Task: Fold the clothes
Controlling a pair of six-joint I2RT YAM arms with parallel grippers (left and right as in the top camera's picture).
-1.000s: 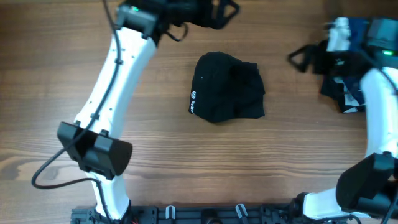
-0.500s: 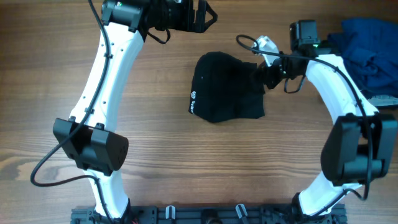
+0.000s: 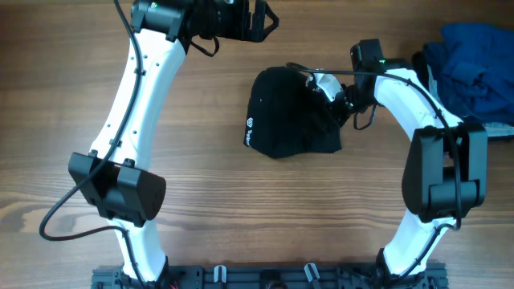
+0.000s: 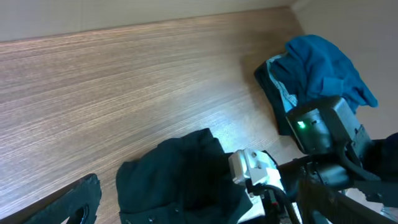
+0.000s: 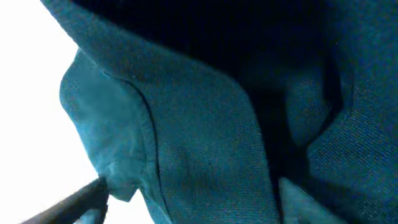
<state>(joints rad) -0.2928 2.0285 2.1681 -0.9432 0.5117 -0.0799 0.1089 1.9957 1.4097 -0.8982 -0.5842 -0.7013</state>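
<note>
Right pincer [image 3: 319, 88] in the bunched right edge of the black garment [image 3: 283, 116], grip unclear; I risk pinching several layers. Left pincer [image 3: 269, 18] open.

I have bare counter [image 3: 241, 209] on the near side of the black garment [image 3: 281, 112] and on its left, up to the left arm [image 3: 136, 104]. Its right edge is blocked by the right end effector [image 3: 321, 98], down in the fabric, with the right arm [image 3: 426, 104] arching behind. A heap of blue garments [image 3: 474, 64] fills the far right corner. The left end effector [image 3: 265, 18] hangs beyond the garment, apart from it.
</note>
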